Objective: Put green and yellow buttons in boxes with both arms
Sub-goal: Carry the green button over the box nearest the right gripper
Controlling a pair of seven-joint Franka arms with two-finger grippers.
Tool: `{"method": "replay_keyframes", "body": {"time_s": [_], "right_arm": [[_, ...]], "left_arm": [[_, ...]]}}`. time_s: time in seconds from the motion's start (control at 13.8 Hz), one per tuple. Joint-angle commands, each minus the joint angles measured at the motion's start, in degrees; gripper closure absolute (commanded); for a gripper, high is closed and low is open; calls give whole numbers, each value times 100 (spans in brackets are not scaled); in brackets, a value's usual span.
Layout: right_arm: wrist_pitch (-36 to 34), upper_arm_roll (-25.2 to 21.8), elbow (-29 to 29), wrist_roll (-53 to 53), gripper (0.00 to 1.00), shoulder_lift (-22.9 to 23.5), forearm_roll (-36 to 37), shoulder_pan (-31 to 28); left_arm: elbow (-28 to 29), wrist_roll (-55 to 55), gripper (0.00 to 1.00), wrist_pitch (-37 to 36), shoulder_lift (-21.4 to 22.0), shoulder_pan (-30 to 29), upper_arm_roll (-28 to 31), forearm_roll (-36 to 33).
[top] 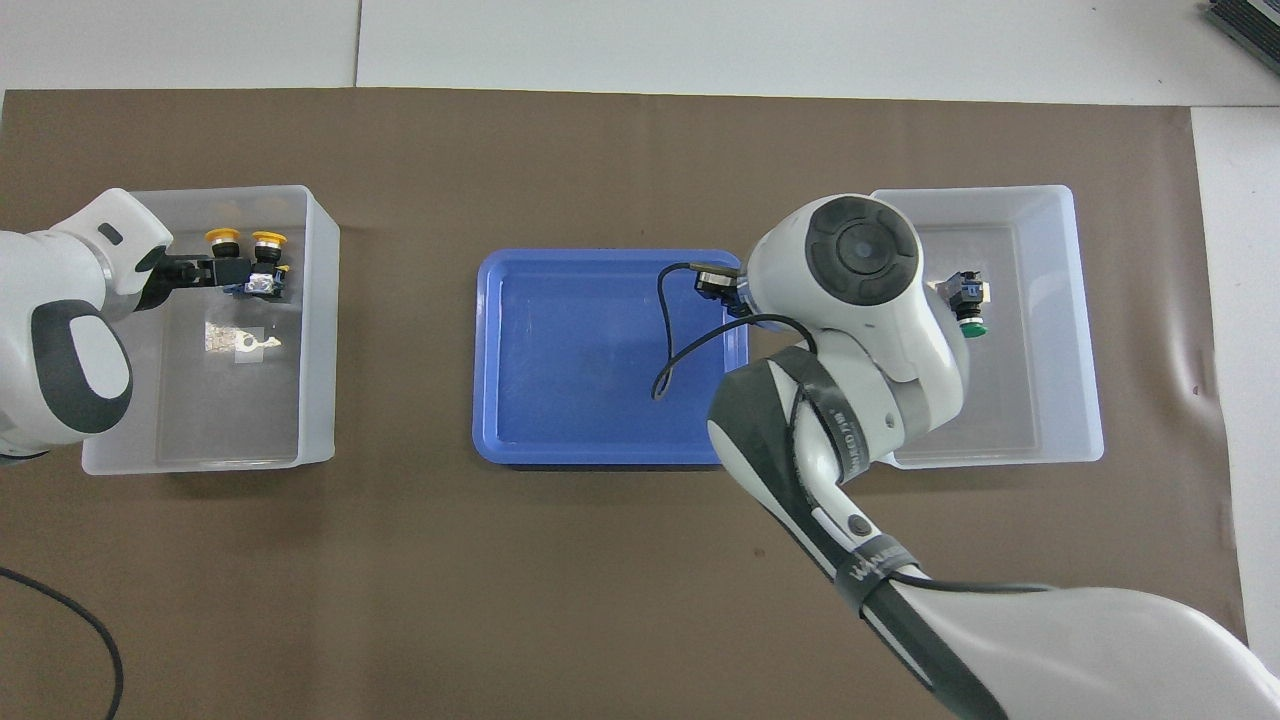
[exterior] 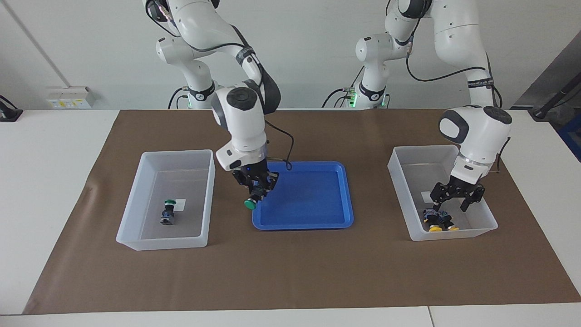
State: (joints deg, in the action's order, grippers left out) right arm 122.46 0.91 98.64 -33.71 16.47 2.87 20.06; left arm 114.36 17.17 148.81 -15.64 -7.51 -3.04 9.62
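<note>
My right gripper [exterior: 258,183] is shut on a green button [exterior: 250,203], held cap down above the edge of the blue tray [exterior: 347,195] toward the right arm's end. Another green button [exterior: 168,211] [top: 968,300] lies in the box [exterior: 131,204] [top: 1070,320] at that end. My left gripper [exterior: 454,198] [top: 198,272] is open and empty inside the other box [exterior: 399,181] [top: 315,330], just above two yellow buttons [exterior: 438,222] [top: 245,241] lying side by side. In the overhead view my right arm hides its gripper and the held button.
The blue tray [top: 485,350] lies between the two boxes on a brown mat [exterior: 290,272] and holds nothing. A small white label [top: 243,340] lies on the floor of the box with the yellow buttons. A black cable loops from the right wrist over the tray.
</note>
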Motion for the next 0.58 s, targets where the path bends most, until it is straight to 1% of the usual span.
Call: {"method": "replay_keyframes", "body": {"time_s": [0.0,0.14,0.29,0.36,0.51], "right_arm": [[-354,85,226,1301,100,-363,82,-615],[-504,93,357,2276,100,-434,56,-1046],[-391,93,830,3322,100,-617,-14,-1372],[-364,93,1085,3745,100,-705,-14,-1513],[-232,93,1420,4432,100,-785,-14,-1751]], "left_arm": [[60,102,0,-834,631,47,14,75],[68,58,0,-1388,965,205,14,5],[147,-230,0,-1740,1290,407,14,-214],[208,-467,0,-1872,1483,495,5,-381],[235,-819,0,-2381,1826,715,-3,-583]]}}
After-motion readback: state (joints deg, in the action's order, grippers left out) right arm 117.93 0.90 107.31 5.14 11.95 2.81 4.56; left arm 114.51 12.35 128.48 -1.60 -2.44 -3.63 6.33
